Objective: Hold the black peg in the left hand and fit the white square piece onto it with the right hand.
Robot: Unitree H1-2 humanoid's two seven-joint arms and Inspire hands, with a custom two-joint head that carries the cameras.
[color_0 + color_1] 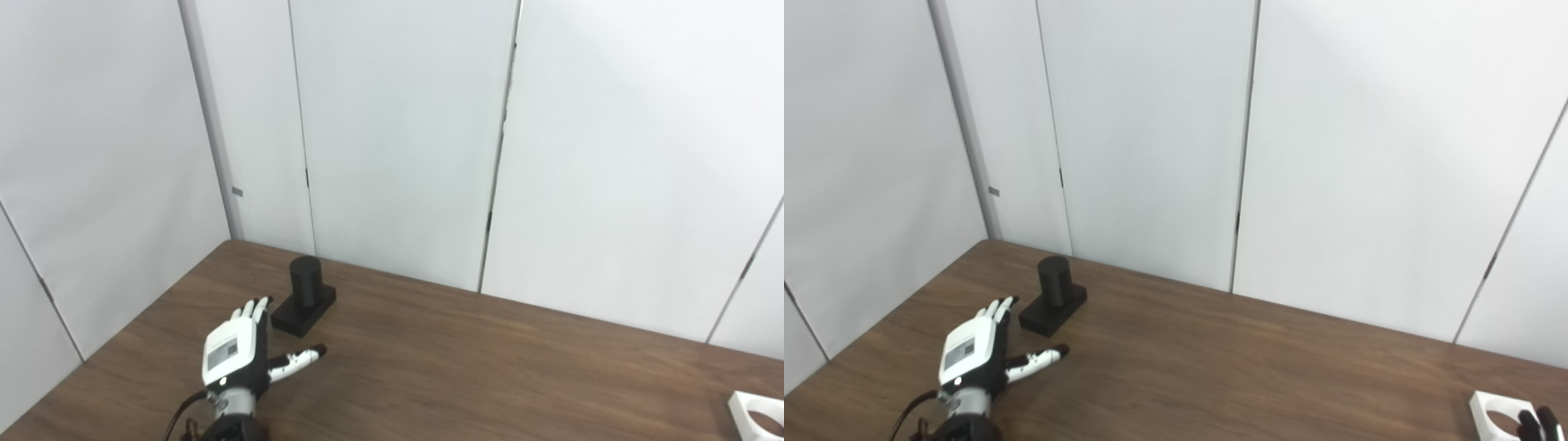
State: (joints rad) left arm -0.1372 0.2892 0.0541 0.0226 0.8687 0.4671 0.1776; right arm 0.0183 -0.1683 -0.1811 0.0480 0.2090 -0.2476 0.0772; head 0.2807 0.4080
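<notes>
The black peg (305, 294), a short upright cylinder on a flat rectangular black base, stands on the brown table near its far left corner; it also shows in the right eye view (1053, 295). My left hand (240, 352) is open, fingers straight and thumb spread, just in front of the peg's base and apart from it. The white square piece (1497, 415) with a round hole lies at the table's front right. Only dark fingertips of my right hand (1536, 422) show at the frame's lower right corner, right by that piece.
White wall panels (398, 135) close off the table at the back and on the left. The wooden tabletop (465, 367) stretches between the peg and the white piece.
</notes>
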